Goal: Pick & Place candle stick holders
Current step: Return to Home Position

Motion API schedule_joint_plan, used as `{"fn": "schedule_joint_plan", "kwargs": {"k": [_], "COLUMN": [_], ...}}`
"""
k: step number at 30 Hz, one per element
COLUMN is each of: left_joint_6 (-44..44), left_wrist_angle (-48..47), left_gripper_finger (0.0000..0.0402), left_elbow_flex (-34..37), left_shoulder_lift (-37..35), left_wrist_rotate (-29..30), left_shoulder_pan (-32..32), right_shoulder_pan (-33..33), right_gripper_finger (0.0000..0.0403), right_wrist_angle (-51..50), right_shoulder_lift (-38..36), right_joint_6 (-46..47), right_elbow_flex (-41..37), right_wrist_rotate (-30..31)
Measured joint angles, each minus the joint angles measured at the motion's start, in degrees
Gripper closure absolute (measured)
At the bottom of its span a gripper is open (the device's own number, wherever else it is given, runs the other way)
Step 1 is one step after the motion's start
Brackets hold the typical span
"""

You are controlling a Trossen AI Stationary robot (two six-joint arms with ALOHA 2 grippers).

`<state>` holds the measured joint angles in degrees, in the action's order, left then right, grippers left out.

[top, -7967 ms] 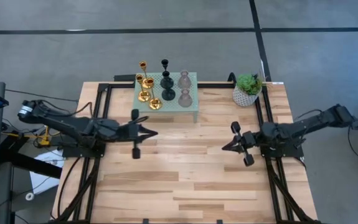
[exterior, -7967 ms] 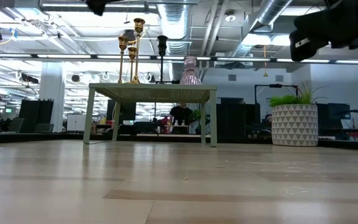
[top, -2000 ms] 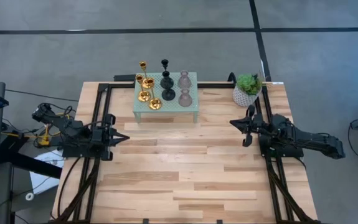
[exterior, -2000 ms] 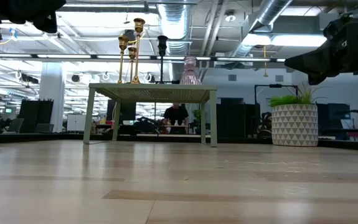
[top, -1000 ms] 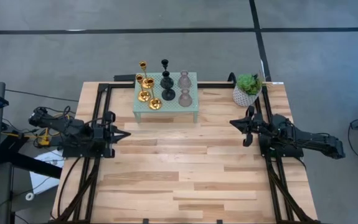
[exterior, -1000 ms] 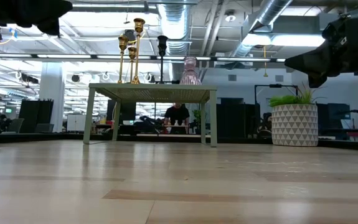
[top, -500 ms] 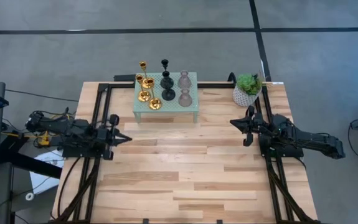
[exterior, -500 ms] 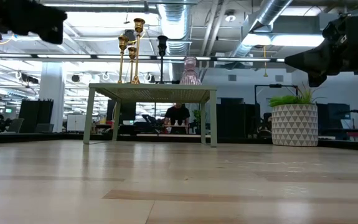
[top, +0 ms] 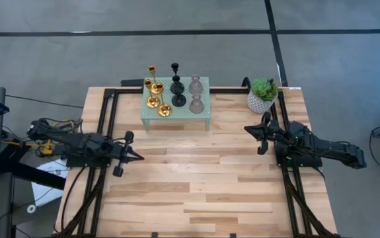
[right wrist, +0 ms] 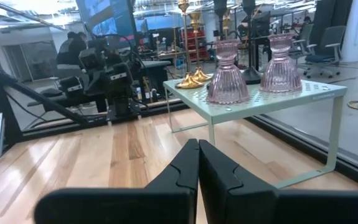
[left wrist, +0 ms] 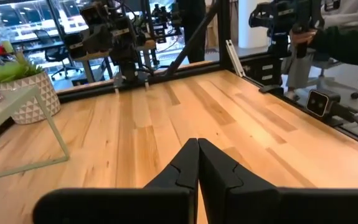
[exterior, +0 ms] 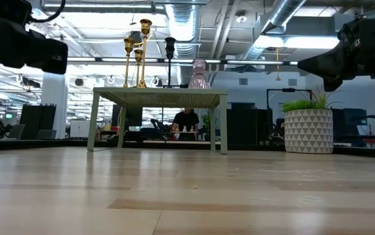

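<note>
All candle stick holders in view stood on the pale green shelf [top: 176,118] at the far middle of the table [top: 196,192]: the gold holders [top: 154,87] at its left end, the black holders [top: 177,84] in the middle, and the two glass holders [top: 196,92] at its right end, one directly behind the other. Each stood upright, round base down on the perforated top, long axis vertical and stem pointing up; none was seen tilted or lying. No holder was seen on the bare table top, and the potted plant [top: 262,92] stood apart at the far right corner. The left gripper [top: 139,157] lay low over the table's left side, aimed toward the centre, fingers pressed together and empty. The right gripper [top: 245,129] lay over the right side, just in front of the plant, likewise closed on nothing. Placement was judged complete, and the step in hand was judged to be parking the arms. The next move called only for each arm to settle at rest, well clear of the shelf, without disturbing the tall, slim gold stems, which were judged the easiest to topple.
</note>
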<state>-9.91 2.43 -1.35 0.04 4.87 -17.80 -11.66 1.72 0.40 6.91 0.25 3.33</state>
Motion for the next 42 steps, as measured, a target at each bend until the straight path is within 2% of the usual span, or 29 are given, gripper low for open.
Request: {"fn": "schedule_joint_plan", "kwargs": {"k": [9, 42], "left_joint_6": [5.9, 5.9], "left_wrist_angle": [-0.2, 0.6], "left_gripper_finger": [0.0395, 0.0389], "left_elbow_flex": [1.0, 1.0], "left_shoulder_lift": [0.4, 12.9], "left_wrist_rotate": [-0.5, -0.2], "left_shoulder_pan": [0.0, 0.0], "right_shoulder_pan": [0.0, 0.0], "right_gripper_finger": [0.0403, 0.0403], "right_wrist_angle": [-0.5, -0.5], "right_shoulder_lift": [0.0, 0.0], "right_joint_6": [-0.8, -0.8], "right_elbow_flex": [0.0, 0.0], "right_wrist_rotate": [-0.4, -0.5]}}
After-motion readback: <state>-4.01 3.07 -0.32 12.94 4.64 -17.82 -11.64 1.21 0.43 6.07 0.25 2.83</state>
